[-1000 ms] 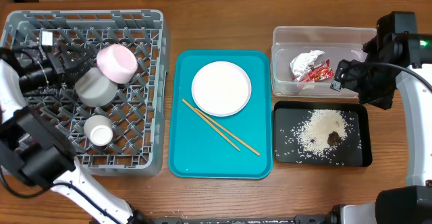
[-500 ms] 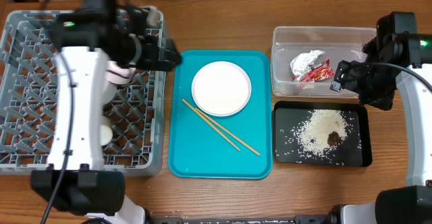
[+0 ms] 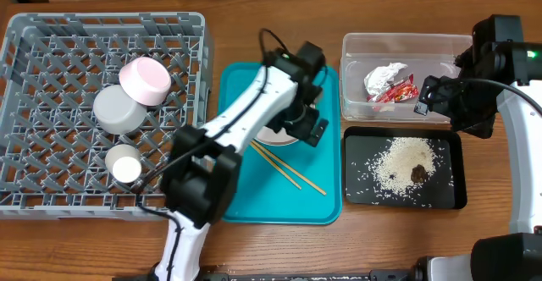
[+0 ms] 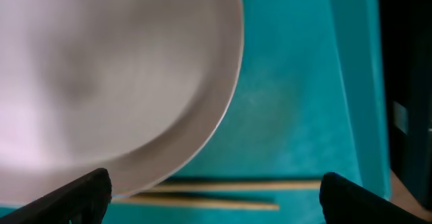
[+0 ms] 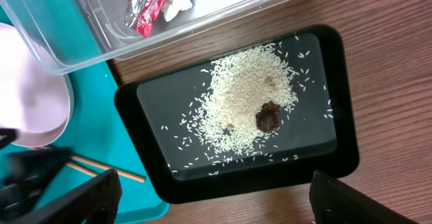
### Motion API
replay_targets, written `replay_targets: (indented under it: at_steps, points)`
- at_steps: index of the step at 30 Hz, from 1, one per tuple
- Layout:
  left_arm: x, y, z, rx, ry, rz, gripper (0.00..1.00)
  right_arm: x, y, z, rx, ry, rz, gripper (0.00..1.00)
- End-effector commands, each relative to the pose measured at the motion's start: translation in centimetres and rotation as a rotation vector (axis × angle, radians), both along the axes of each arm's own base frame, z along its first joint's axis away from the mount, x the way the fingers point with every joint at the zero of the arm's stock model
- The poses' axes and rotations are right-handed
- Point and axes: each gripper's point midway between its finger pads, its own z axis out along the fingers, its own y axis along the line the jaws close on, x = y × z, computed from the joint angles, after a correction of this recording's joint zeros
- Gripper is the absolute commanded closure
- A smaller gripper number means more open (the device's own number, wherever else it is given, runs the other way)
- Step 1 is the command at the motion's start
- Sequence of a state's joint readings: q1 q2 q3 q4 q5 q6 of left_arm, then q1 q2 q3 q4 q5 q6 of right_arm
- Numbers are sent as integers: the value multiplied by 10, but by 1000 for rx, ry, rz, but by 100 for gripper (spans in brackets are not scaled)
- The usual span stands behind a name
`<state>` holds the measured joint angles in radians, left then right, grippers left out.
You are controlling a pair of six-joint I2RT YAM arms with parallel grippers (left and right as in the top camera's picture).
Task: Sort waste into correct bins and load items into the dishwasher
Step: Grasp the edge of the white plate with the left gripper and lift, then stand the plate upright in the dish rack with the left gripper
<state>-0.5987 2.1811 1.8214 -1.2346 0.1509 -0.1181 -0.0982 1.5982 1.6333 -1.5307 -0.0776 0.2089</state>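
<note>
Our left claw (image 4: 216,202) is spread wide over the teal tray (image 4: 290,102) — the chopsticks (image 4: 236,184) lie crosswise just ahead of its fingertips, long axis running finger to finger, the plate (image 4: 101,69) further ahead. Our right claw (image 5: 226,200) gapes too — rice (image 5: 243,96) ahead of it.

**Surface** (image 3: 356,251): brown wood, its grain running left to right, showing on every side of what lies on it. In the right wrist view the surface (image 5: 385,82) appears as the same streaked brown.

**Tray** (image 3: 254,198): teal, smooth and rectangular, with rounded corners and a low raised rim. It lies flat near the middle of the surface, long sides running front to back. In the left wrist view the tray (image 4: 290,116) fills the right half, its rim a slightly darker band at the right. In the right wrist view, part of the tray (image 5: 94,116) shows at the lower left.
</note>
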Motion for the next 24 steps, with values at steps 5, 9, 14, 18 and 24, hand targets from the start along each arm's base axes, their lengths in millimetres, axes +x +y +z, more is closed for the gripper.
replay_targets:
  at_steps: [5,9,14,18,24]
  points:
    - [1,-6,-44,107,-21,-38,14,1,-2,4,-6,-14,-8,9]
    - [4,0,-48,146,-31,-40,91,1,-2,4,-6,-13,-8,9]
    - [9,2,-43,157,-55,-30,96,0,-2,4,-6,-9,-8,9]
    - [34,0,-1,153,-169,-2,96,-1,-2,4,-6,-6,-8,9]
    - [68,16,118,-69,-317,131,96,-1,-2,4,-6,-6,-8,9]
